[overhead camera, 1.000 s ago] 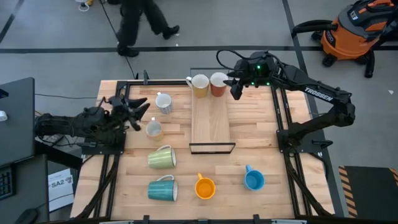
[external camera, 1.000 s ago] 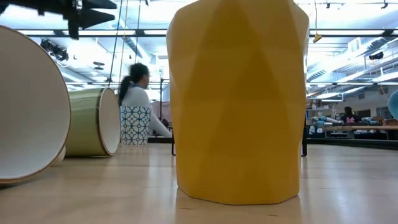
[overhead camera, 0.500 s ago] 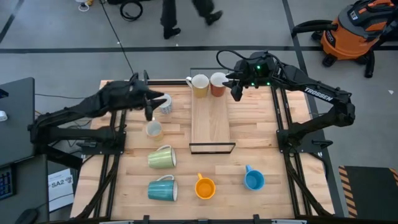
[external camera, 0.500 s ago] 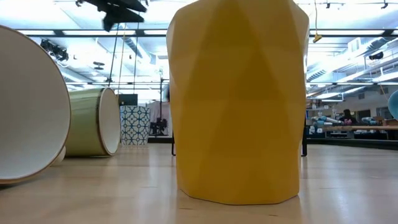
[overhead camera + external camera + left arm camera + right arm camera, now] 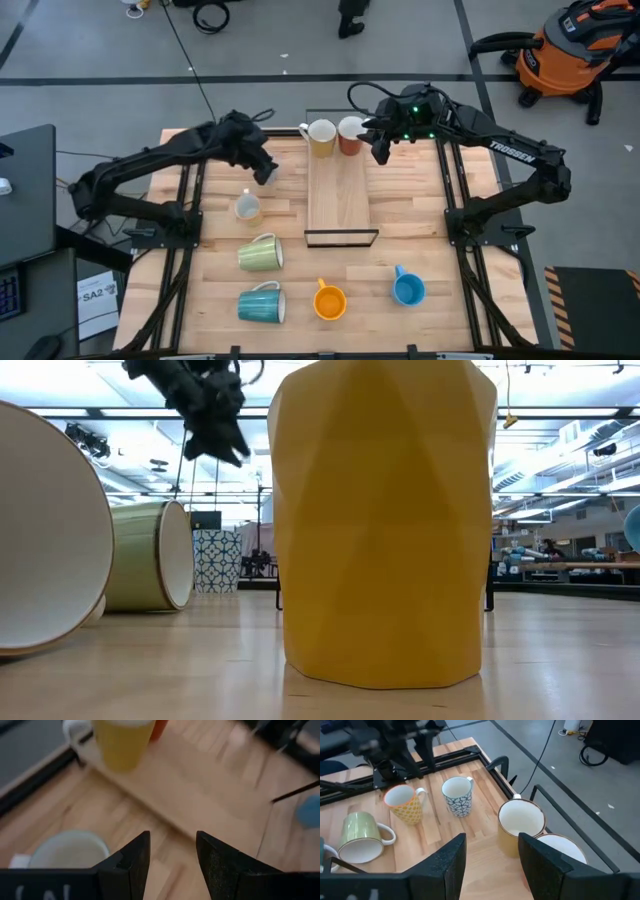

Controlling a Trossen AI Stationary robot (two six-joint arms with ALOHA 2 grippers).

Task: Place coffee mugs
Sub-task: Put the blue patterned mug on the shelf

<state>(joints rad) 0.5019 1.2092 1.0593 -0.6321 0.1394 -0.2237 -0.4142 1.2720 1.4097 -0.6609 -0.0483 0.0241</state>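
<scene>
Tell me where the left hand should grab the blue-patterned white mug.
Probably the rim, from straight above. The blue-patterned mug stands upright with its mouth open, so one finger can go inside the wall and one outside, on a side away from the handle. The left hand is open close above it.

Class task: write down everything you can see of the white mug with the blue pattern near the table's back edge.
The patterned mug is small, white and glossy like ceramic, with a blue net pattern outside, a plain white inside and one loop handle. It stands upright and looks empty, on the bare wooden table, beside the board. The left gripper hovers above, open, not touching.
</scene>
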